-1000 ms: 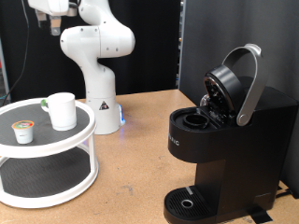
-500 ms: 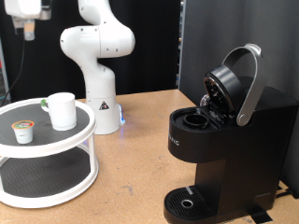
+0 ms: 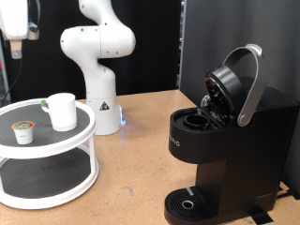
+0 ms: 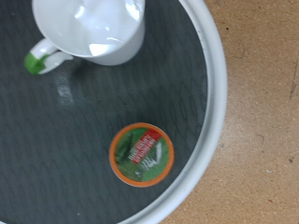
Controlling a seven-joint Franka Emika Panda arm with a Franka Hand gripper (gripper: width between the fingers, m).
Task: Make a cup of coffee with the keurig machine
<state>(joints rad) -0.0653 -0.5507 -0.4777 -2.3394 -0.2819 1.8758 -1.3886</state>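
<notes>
Hovering high above the tray (image 3: 89,127), the gripper (image 3: 21,39) looks down on cup (image 4: 92,28) and pod (image 4: 141,155); finger spread unreadable.

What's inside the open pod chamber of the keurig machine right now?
The keurig machine has its lid raised. The pod chamber looks dark and shows no pod, though its bottom is hidden. A coffee pod sits on the tray.
</notes>
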